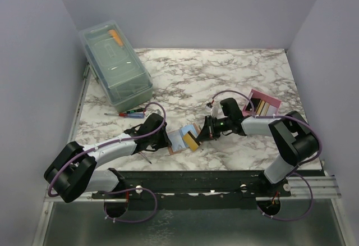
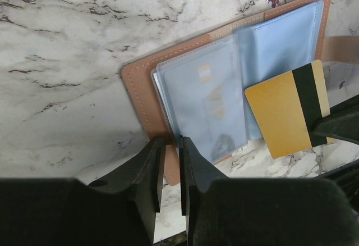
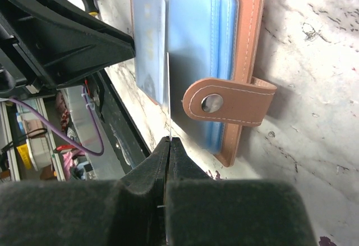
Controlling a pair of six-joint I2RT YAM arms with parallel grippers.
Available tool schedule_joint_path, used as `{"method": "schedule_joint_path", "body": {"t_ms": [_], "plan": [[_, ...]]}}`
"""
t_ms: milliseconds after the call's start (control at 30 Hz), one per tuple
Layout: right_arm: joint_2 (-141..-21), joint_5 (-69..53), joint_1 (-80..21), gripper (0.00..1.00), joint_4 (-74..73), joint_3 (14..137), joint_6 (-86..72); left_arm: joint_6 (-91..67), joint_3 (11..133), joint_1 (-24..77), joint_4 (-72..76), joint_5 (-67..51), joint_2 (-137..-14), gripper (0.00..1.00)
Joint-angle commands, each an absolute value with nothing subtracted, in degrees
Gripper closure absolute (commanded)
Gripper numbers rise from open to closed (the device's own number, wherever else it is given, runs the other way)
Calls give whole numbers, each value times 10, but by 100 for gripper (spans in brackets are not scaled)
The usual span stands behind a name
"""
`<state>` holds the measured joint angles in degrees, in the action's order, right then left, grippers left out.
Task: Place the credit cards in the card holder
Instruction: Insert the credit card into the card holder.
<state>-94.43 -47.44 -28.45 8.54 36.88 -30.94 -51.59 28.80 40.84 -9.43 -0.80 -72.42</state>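
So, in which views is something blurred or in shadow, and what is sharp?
Left wrist view: the left hand is a dark, soft foreground, while the card holder and yellow card are sharp. Right wrist view: the right hand is blurred, and the holder's snap strap casts a shadow on the marble. Top view: even light, only soft shadows.

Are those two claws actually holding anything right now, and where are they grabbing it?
The right gripper pinches the gold card by its striped end; the left gripper clamps the open card holder by its cover edge.
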Motion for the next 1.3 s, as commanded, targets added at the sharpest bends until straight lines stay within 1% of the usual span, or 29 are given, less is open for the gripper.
{"method": "schedule_joint_path", "body": {"t_ms": [0, 233, 533, 700, 933, 1267], "plan": [[-942, -466, -288, 100, 77, 359, -299, -508, 268, 408, -127, 17, -726, 77], [-975, -518, -288, 100, 138, 357, -319, -510, 267, 408, -126, 15, -725, 77], [-1009, -543, -288, 100, 188, 363, -329, -508, 267, 408, -126, 13, -725, 77], [-1023, -553, -288, 100, 190, 375, -312, -506, 269, 408, -126, 12, -727, 77], [-1047, -554, -288, 100, 144, 410, -277, -504, 272, 408, -126, 9, -730, 77], [-1074, -546, -288, 100, 137, 440, -280, -506, 273, 407, -123, 5, -733, 77]]}}
